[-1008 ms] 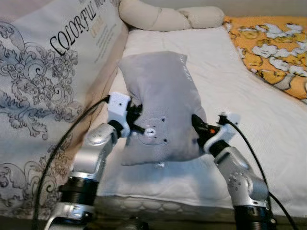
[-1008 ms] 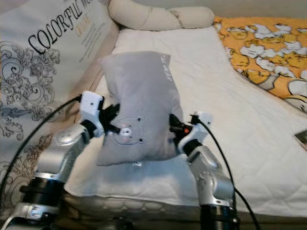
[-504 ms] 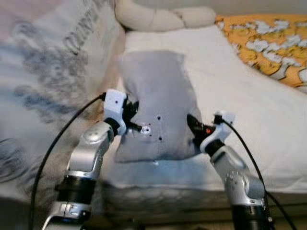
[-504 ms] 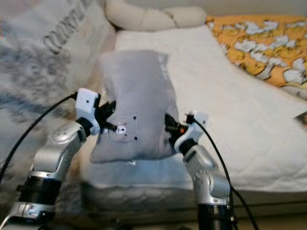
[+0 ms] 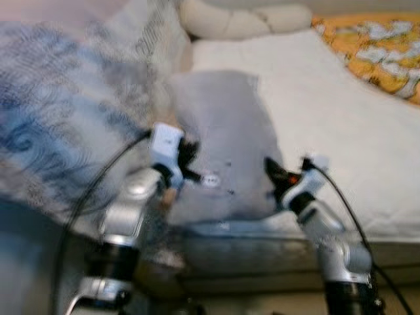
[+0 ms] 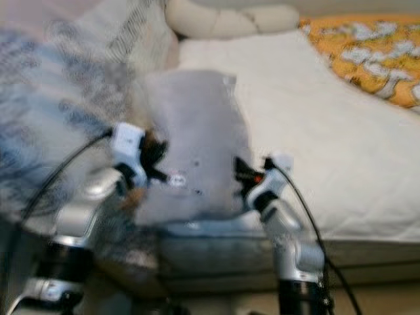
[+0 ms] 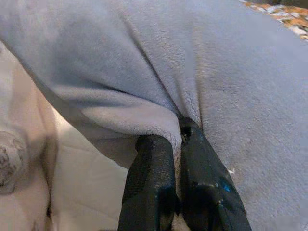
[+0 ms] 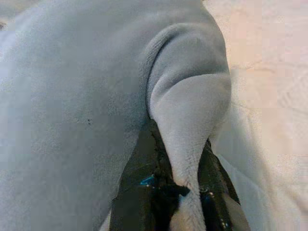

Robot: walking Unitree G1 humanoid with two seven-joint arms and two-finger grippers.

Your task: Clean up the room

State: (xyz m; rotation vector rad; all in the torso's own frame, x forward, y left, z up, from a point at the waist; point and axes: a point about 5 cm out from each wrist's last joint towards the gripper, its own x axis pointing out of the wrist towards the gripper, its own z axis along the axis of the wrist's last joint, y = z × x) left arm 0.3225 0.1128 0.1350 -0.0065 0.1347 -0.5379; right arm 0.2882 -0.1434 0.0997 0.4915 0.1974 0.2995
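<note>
Mattress point(image 5: 341, 125) is our landmark: bare white surface runs well away from us, cream bolster point(image 5: 243, 20) at its far end, orange patterned blanket point(image 5: 380, 49) along its right side, big printed cushion point(image 5: 59, 125) leaning at its left edge (head views are blurred, so detail is soft).

Grey pillow point(image 5: 223, 141) stands over the mattress's near-left corner, long axis pointing away from us toward the bolster, pinched between our two arms. Left gripper point(image 7: 179, 137) is clamped on a fold at the pillow's left edge; right gripper point(image 8: 185, 159) is clamped on a bunched corner at its right edge. Both equally near, one per side.

Our read: the pillow lies between both claws, gripped at its left and right edges. Open room is ahead and to the right on the mattress; the left is tight against the printed cushion, and the near edge sits right below the pillow's bottom (drop risk if we release short).
</note>
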